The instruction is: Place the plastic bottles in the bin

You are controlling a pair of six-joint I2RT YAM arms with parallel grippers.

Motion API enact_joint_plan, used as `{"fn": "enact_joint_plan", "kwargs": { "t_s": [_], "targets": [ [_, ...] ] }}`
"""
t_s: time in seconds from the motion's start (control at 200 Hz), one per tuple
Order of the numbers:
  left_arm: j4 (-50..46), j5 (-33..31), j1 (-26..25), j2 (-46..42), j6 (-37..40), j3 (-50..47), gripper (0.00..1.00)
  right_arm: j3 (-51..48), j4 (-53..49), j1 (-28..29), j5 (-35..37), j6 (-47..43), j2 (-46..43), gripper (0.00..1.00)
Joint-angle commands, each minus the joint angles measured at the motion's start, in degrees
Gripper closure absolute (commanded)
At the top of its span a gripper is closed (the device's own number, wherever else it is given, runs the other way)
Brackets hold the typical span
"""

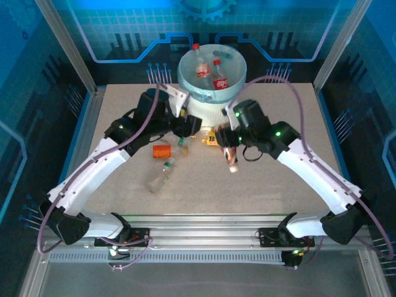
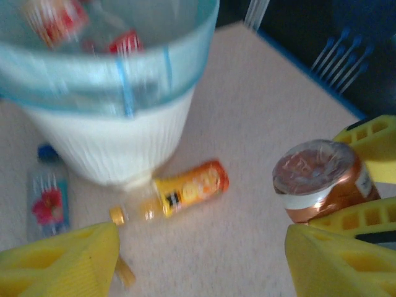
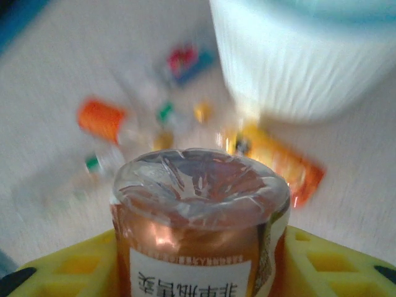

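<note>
The bin [image 1: 210, 83] stands at the back centre, white with a light-blue liner, and holds two red-labelled plastic bottles [image 1: 220, 79]. My right gripper [image 1: 230, 150] is shut on a brown-labelled bottle [image 3: 198, 210], which sits base-first between its yellow fingers [image 3: 337, 260]; the same bottle [image 2: 322, 179] hangs above the table in front of the bin. My left gripper [image 2: 201, 266] is open with nothing between its fingers [image 2: 62, 260], low over the table in front of the bin [image 2: 111, 124]. An orange-and-yellow bottle [image 2: 185, 189] lies at the bin's foot.
Loose on the table lie an orange-labelled bottle [image 1: 162, 151], a clear bottle [image 1: 159, 179] nearer the front, and a blue-capped bottle with a pink label [image 2: 48, 198] left of the bin's base. Metal posts and blue panels enclose the table.
</note>
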Motion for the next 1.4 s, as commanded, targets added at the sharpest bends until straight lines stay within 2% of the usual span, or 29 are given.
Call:
{"fn": "enact_joint_plan", "kwargs": {
  "t_s": [0.0,0.205,0.47,0.63,0.96,1.045,1.191,1.396],
  "targets": [
    [5.03,-4.34,-0.04,0.55,3.12,5.99,0.28,8.02,6.15,0.28,5.37,-6.38,1.52,0.50],
    [8.96,-4.75,2.82,6.72,1.57,16.15,0.28,25.68,19.70,-1.86,8.90,-14.37,13.74,0.51],
    [9.90,-2.94,7.69,15.55,-1.04,25.54,0.28,51.60,21.74,-8.08,8.27,-19.01,35.80,0.51],
    [8.78,-0.94,10.07,22.71,-2.83,32.09,0.28,62.75,20.08,-10.09,8.82,-21.28,46.90,0.51],
    [6.16,2.19,11.26,34.04,-4.48,41.20,0.28,62.52,21.45,-12.37,9.53,-21.64,52.48,0.45],
    [6.05,2.64,11.30,35.60,-4.71,42.13,0.27,61.64,21.11,-12.66,9.98,-21.61,52.21,0.41],
    [6.50,3.18,11.30,37.06,-5.15,42.31,0.27,58.90,21.44,-12.76,10.62,-21.63,50.79,0.27],
    [7.12,3.44,11.30,38.14,-5.76,42.64,0.27,58.31,21.40,-12.95,10.32,-22.06,50.33,0.27]
  ]
}}
